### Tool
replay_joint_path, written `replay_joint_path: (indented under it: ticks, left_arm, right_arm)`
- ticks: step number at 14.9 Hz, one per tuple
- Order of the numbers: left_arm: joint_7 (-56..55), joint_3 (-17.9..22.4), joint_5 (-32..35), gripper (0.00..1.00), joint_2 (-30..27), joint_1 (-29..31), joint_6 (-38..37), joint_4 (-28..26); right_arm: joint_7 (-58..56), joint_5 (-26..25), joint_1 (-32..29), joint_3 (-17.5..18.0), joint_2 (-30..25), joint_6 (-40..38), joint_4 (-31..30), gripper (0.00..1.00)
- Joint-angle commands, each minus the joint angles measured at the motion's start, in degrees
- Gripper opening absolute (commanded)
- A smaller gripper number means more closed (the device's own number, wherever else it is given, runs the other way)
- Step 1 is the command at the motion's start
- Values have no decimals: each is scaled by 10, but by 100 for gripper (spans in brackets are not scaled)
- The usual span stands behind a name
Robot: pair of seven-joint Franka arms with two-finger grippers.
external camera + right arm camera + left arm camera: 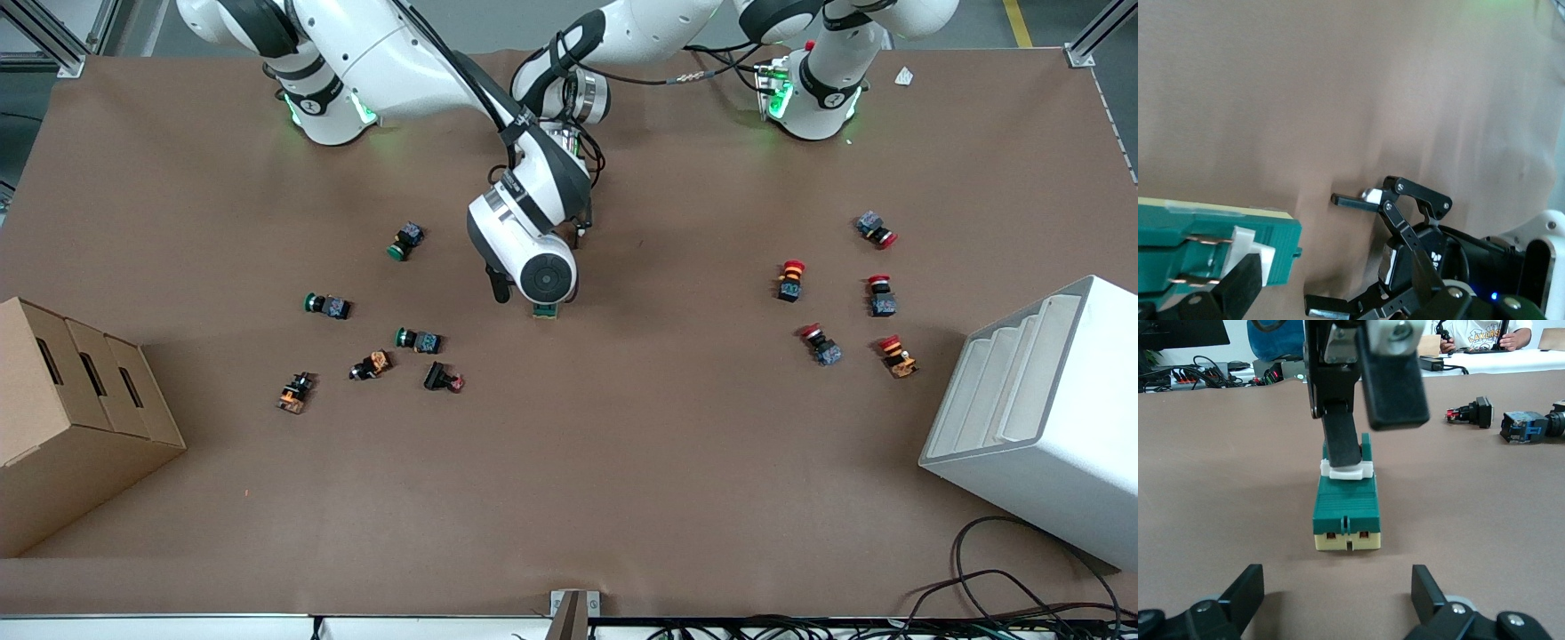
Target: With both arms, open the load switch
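The load switch point(545, 310), a dark green block with a cream end, lies mid-table under the right arm's wrist. In the left wrist view the load switch point(1346, 507) shows its white lever point(1347, 471) on top. My right gripper point(523, 298) is open: one finger point(1341, 443) presses on the lever, the other point(1393, 383) hangs free beside it. In the right wrist view that finger point(1238, 288) touches the lever point(1248, 248). My left gripper point(1338, 595) stands open, low over the table, just short of the switch's cream end on the robots' side, touching nothing.
Green and orange push-buttons point(418, 340) lie scattered toward the right arm's end, red ones point(790, 279) toward the left arm's end. A cardboard box point(80, 418) and a white bin point(1049, 418) stand at the table's two ends, near the front camera. Cables point(1005, 596) trail by the front edge.
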Motion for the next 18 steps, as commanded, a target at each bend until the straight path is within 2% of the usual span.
replay_joint_path:
  ticks: [1, 5, 7, 9, 13, 15, 17, 18]
  left_arm:
    - [3, -3, -7, 98, 23, -6, 18, 6]
    - [8, -9, -35, 98, 15, 0, 24, 24]
    - [25, -20, -59, 98, 15, 3, 25, 42]
    - [41, -32, -121, 98, 15, 3, 26, 83]
    - [153, -36, -239, 98, 8, 17, 31, 165]
    - [197, -56, -274, 98, 7, 46, 32, 200]
    - [248, -91, -345, 98, 7, 85, 32, 255]
    - [274, -92, -377, 98, 1, 95, 29, 269]
  right_arm:
    - [-96, -54, -26, -6, -24, -2, 16, 100]
    - [-344, -119, -108, -6, -83, -27, 13, 100]
    - [-480, -134, -160, -7, -113, -31, 8, 100]
    - [-619, -146, -215, -6, -139, -38, 8, 100]
    - [-910, -171, -321, -7, -190, -69, 9, 100]
    - [-1009, -186, -371, -6, -208, -85, 13, 100]
    - [-1070, -204, -399, -7, -223, -91, 15, 100]
    - [-1089, -207, -416, -7, -230, -91, 15, 100]
